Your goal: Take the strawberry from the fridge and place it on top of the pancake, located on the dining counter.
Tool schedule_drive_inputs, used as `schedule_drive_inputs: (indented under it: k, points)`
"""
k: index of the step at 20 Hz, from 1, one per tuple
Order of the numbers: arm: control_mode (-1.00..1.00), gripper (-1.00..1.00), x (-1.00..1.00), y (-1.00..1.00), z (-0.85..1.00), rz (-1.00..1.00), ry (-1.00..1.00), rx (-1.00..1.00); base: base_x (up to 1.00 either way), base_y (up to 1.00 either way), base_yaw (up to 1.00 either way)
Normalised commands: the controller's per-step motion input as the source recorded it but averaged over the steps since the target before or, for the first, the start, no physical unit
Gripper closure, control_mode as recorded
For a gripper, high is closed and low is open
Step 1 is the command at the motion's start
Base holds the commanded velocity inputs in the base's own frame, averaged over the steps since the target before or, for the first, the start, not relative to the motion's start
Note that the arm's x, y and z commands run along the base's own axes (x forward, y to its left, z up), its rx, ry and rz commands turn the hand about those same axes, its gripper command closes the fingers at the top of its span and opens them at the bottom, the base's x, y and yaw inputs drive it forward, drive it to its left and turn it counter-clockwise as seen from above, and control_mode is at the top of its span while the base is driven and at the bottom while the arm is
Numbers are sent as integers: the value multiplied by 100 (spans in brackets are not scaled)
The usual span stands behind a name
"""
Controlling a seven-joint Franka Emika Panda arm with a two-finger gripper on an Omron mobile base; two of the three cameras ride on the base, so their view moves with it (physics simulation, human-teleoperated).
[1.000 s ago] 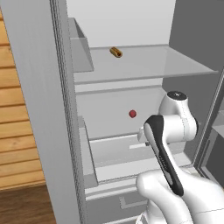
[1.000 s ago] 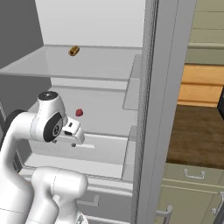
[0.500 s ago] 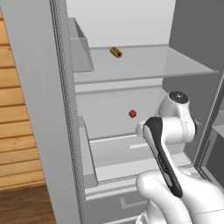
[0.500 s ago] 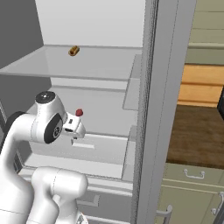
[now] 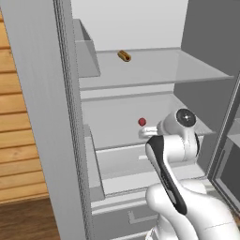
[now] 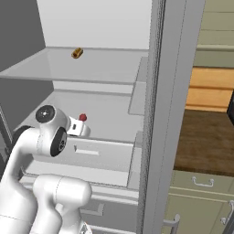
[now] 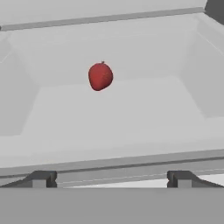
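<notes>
Strawberry [image 7: 100, 76] x1 on fridge [image 5: 42, 117] shelf, hand [image 7: 109, 178] wide open, empty, prob. short of it

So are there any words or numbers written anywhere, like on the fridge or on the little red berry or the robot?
None: no words, numbers, labels or signs can be read anywhere.
The tall light-grey fridge has plain walls and glass shelves.
The tiny dark-red strawberry is unmarked.
The small brown-orange cylinder-shaped food on the upper shelf is bare too.
The robot's open claw carries no writing.
</notes>
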Motion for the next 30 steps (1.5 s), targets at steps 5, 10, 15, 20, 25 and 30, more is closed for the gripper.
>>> schedule_drive_inputs:
  k: [5,10,15,20,25,30]
  points:
    - [-100,-100,52,6,0,-7,2,0,0,0,0]
    - [-100,-100,82,0,10,0,4,-1,0,0,0]
    - [-100,-100,90,0,0,3,0,0,0,0,0]
    - [-100,-100,46,1,0,2,13,0,0,0,0]
    - [-100,-100,34,0,-4,0,2,0,0,0,0]
    - [-100,-100,42,6,-7,0,0,0,0,0,0]
